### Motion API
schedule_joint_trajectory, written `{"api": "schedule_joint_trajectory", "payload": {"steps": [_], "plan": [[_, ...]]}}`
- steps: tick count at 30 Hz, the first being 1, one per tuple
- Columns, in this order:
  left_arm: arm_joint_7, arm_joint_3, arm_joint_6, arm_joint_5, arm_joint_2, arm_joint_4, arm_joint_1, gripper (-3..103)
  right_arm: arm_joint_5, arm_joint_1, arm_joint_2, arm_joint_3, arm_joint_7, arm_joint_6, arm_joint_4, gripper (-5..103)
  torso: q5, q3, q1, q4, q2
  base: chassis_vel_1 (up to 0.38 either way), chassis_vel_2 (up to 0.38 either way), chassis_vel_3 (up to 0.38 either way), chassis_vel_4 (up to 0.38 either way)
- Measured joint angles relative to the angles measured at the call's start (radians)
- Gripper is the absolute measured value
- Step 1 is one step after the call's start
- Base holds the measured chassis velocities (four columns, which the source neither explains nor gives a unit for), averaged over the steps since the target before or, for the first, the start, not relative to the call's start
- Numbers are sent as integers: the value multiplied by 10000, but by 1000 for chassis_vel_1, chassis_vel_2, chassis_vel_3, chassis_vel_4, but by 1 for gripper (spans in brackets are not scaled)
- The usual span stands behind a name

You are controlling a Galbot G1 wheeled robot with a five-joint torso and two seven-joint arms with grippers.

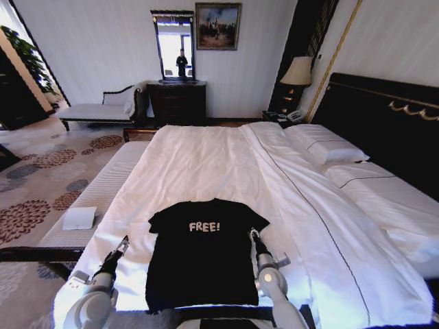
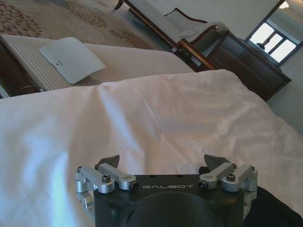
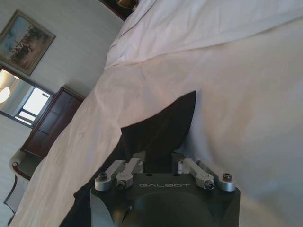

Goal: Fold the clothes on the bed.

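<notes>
A black T-shirt [image 1: 202, 260] printed "FREE!" lies flat, front up, on the white sheet of the bed [image 1: 206, 157] near its closest edge. My left gripper [image 1: 122, 245] hovers over bare sheet just left of the shirt's left side. In the left wrist view the left gripper [image 2: 162, 161] is open with nothing between its fingers, and a dark corner of the shirt [image 2: 279, 213] shows beside it. My right gripper [image 1: 255, 236] is at the shirt's right sleeve. In the right wrist view the right gripper [image 3: 158, 158] has its fingers drawn in on the black sleeve [image 3: 161, 127].
White pillows [image 1: 326, 144] lie at the dark headboard [image 1: 384, 116] on the right. A striped bench [image 1: 103, 185] with a flat white pad [image 1: 79, 218] runs along the bed's left side. A chaise [image 1: 96, 110], a dresser [image 1: 177, 99] and a lamp [image 1: 297, 72] stand beyond.
</notes>
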Motion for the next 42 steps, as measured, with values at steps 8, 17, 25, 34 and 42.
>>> {"api": "schedule_joint_trajectory", "payload": {"steps": [8, 17, 25, 34, 42], "plan": [[-17, -36, 13, -67, 54, 116, -86, 100, 553, -202, -50, 25, 558, -374, 894, 2, 0, 0, 0, 0, 0, 0, 0, 0, 0], [-23, -20, 27, -69, 54, 281, -175, 100, 65, -430, -283, 211, 893, -585, 951, 0, 0, 0, 0, 0, 0, 0, 0, 0, 0], [-26, 20, 31, -29, 0, 330, -195, 100, -149, -405, -405, 422, 947, -604, 795, 0, 0, 0, 1, 0, 0, 0, 0, 0, 0], [-30, -33, 38, -18, 28, 232, -135, 100, -385, -390, -444, 443, 985, -592, 556, 7, 0, 0, 0, 0, 0, 0, 0, 0, 0], [-33, -34, 56, 45, 0, 116, -66, 100, -889, -541, -422, 395, 1626, -577, 719, 39, 1, 0, 0, 0, 0, 0, 0, 0, 0]]}}
